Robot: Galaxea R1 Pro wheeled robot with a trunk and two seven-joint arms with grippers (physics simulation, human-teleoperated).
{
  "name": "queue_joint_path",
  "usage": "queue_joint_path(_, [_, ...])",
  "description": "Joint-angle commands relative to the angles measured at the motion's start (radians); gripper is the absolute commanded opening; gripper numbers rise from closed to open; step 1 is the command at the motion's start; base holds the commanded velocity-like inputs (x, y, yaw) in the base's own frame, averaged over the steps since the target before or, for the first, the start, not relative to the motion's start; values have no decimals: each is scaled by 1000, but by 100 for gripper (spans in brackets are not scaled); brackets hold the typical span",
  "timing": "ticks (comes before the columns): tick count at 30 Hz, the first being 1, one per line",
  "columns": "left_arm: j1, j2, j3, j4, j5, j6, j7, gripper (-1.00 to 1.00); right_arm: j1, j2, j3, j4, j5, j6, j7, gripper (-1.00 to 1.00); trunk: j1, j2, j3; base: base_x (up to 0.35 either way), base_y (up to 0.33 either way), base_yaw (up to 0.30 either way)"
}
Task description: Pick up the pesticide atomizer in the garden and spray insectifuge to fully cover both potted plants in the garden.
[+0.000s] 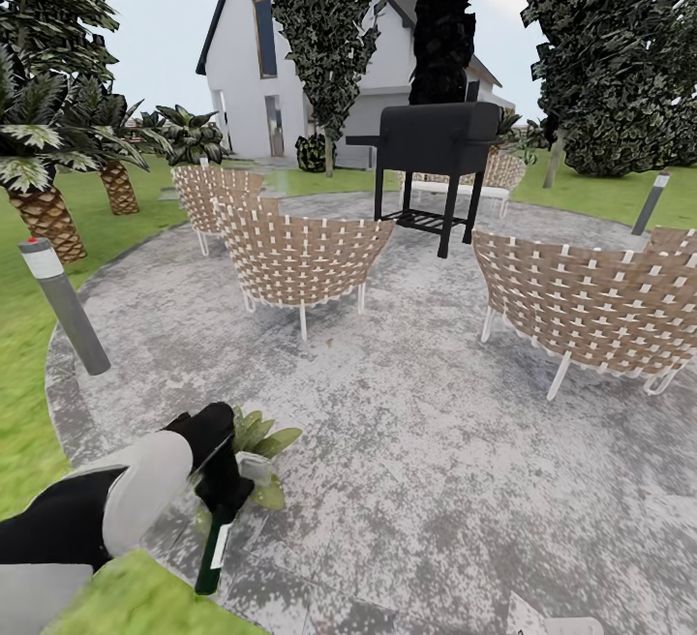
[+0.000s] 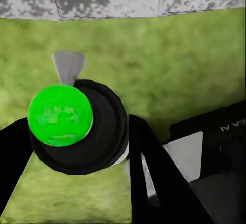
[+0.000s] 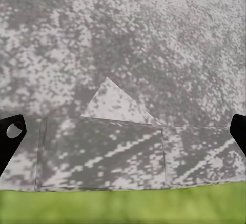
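My left gripper (image 1: 223, 482) is low at the patio's near left edge, shut on the pesticide atomizer (image 1: 214, 546). The dark slim bottle hangs tilted, its base towards the grass, and its spray head is up between my fingers, with a potted plant (image 1: 259, 438) directly behind. That plant is a low rosette of pointed green leaves, partly hidden by my hand. In the left wrist view the atomizer (image 2: 60, 115) shows end-on with a bright green round top, held between the black fingers (image 2: 154, 178). My right gripper (image 3: 123, 131) is open over bare paving near the lawn edge.
Woven chairs (image 1: 302, 257) (image 1: 590, 301) stand on the round grey patio (image 1: 407, 441), with a black grill (image 1: 438, 143) behind them. A grey bollard (image 1: 66, 308) stands at the patio's left rim, and palms (image 1: 39, 199) grow on the lawn. A white house is at the back.
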Motion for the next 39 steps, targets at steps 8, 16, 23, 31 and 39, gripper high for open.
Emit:
queue_joint_path(8, [-206,-7,-223,68,-74,2,-318,-100,-1,-3,-3,5,14,-4,-2,100,0,0,-1,0,0,0])
queue_joint_path(16, [-271,0,-624,17,-176,-15,-847,-100,-1,-3,-2,6,15,-4,-1,100,0,0,-1,0,0,0])
queue_joint_path(23, [-264,-10,-673,-52,-181,-15,-847,-100,-1,0,-3,5,14,-3,-1,100,0,0,-1,186,0,0])
queue_joint_path(31, [-254,-11,-673,-53,-180,-15,-847,-100,-1,0,-3,3,14,-3,-3,100,0,0,-1,224,0,0])
queue_joint_path(39, [-209,-11,-669,-52,-177,-16,-847,-100,-1,0,-3,3,14,-3,-3,100,0,0,-1,6,0,0])
